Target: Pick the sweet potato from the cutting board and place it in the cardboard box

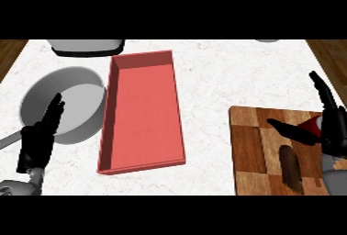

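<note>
Sweet potato point(290, 167) lies on cutting board point(247, 149) nearest cam, R hand point(333, 130) open just beyond it, holding nothing, L hand point(38, 144) open, resting by pan point(81, 98), cardboard box point(143, 119) btwn them, mid-surface.

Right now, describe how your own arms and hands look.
The left forearm and right forearm are pale grey and rounded, showing only as short stubs at the view's lower edge. The left hand and right hand are plain black, each with long, slender fingers and a tapering thumb. No cables, markings or sleeves show.
</note>
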`<move>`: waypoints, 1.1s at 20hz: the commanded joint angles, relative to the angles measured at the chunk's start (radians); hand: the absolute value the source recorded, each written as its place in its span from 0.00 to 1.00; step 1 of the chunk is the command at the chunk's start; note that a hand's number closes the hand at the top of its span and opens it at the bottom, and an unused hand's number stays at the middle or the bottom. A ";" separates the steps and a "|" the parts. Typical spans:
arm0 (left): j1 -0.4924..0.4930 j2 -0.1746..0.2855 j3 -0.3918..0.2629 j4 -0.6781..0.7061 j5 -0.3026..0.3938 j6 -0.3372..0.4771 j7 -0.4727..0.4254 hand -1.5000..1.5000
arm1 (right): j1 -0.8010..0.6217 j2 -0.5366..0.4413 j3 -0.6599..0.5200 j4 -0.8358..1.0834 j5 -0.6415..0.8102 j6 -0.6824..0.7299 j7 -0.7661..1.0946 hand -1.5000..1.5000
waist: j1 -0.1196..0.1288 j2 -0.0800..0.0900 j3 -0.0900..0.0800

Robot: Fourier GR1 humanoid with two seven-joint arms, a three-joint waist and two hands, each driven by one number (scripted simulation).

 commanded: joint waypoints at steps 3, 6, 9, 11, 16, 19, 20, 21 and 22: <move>0.050 -0.023 -0.033 -0.020 -0.032 -0.015 -0.031 0.50 | 0.181 -0.087 0.071 -0.195 0.243 -0.042 0.118 0.00 | -0.001 0.003 -0.001; 0.042 0.007 -0.026 -0.067 -0.032 -0.024 -0.009 0.50 | 0.167 -0.229 0.063 -0.158 0.349 0.093 0.254 0.00 | 0.006 0.003 -0.003; 0.056 -0.014 -0.039 -0.054 -0.050 -0.004 -0.015 0.50 | 0.168 -0.296 0.125 -0.257 0.432 0.259 0.425 0.00 | 0.007 0.003 -0.006; 0.051 -0.016 -0.054 -0.078 -0.063 0.007 0.017 0.50 | 0.167 -0.346 0.142 -0.284 0.417 0.404 0.513 0.00 | 0.011 0.003 -0.006; 0.046 -0.016 -0.044 -0.066 -0.075 0.014 0.012 0.50 | 0.195 -0.379 0.229 -0.367 0.387 0.695 0.742 0.00 | 0.016 0.007 -0.004; 0.069 0.001 -0.020 -0.058 -0.044 -0.039 -0.041 0.50 | 0.144 -0.286 0.324 -0.433 0.381 0.828 0.932 0.00 | 0.038 0.010 -0.002; 0.074 -0.053 -0.070 -0.080 -0.096 0.021 -0.023 0.50 | 0.141 -0.286 0.304 -0.481 0.345 0.883 0.987 0.00 | 0.027 0.008 -0.001; 0.083 -0.025 -0.045 -0.082 -0.065 -0.024 -0.031 0.50 | 0.096 -0.235 0.325 -0.460 0.337 0.918 1.047 0.00 | 0.038 0.010 0.000; 0.068 -0.044 -0.052 -0.095 -0.079 0.000 -0.003 0.50 | 0.088 -0.194 0.361 -0.507 0.346 0.948 1.118 0.00 | 0.033 0.009 0.000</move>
